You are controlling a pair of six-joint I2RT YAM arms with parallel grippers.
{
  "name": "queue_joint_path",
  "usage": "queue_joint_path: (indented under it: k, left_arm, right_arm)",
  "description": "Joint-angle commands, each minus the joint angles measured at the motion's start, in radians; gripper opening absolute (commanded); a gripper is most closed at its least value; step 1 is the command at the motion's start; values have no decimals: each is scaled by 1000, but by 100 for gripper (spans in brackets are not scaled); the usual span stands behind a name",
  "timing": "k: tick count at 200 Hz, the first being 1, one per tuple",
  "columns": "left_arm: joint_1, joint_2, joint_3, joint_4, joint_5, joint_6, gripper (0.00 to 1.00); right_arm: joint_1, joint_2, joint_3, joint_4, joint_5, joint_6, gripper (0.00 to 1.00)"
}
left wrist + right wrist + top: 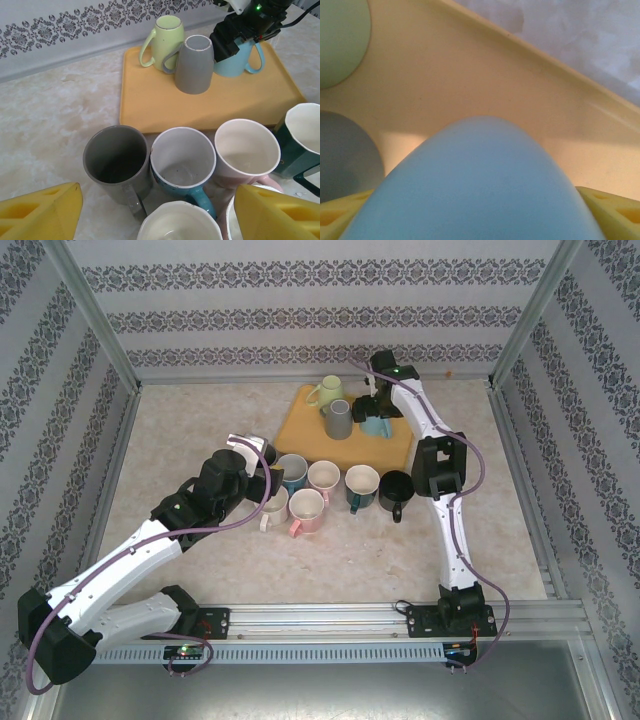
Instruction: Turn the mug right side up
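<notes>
Three mugs stand upside down on the yellow tray: a pale green one, a grey one and a light blue one. My right gripper is lowered over the light blue mug. Its yellow fingers stand wide on either side of the mug, open, and I cannot tell if they touch it. The mug rests on the tray. My left gripper hangs open and holds nothing. It is well above the near upright mugs.
Several upright mugs crowd the table in front of the tray: grey, blue-rimmed, pink, dark green, white and black. Patterned walls and metal posts close in the table.
</notes>
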Motion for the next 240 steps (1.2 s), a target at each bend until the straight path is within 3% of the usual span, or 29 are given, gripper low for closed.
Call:
queue_joint_path:
  k: [1,26,82,143,170,185,209,222,240]
  left_arm:
    - [11,-10,-6,42,-14,15,80]
    - [11,-11,-6,44,-14,17,80]
    - [11,-19,-8,44,-15,17,80]
    - [11,-25,-5,42,13,-5,81]
    - [14,-19,25,21,22,-26,82]
    - [19,12,95,-39,78,-48,82]
    - [26,54,184,-75,263,-110,84]
    - [27,51,178,7,368,-163,84]
    - [37,40,112,241,520,-243,85]
  right_arm:
    - [-1,5,21,-18,15,-15,80]
    - [-1,-47,-18,24,15,-12,66]
    - [-1,-198,-92,95,8,22,53]
    - [-6,-488,-238,221,-52,106,47]
    - [-6,-662,-364,339,-141,195,46]
    - [-7,-770,-465,440,-206,279,45]
    - [-3,-929,-671,671,-348,478,45]
    - [-3,-1006,-771,799,-410,590,45]
    - [-6,-1090,-881,948,-478,746,45]
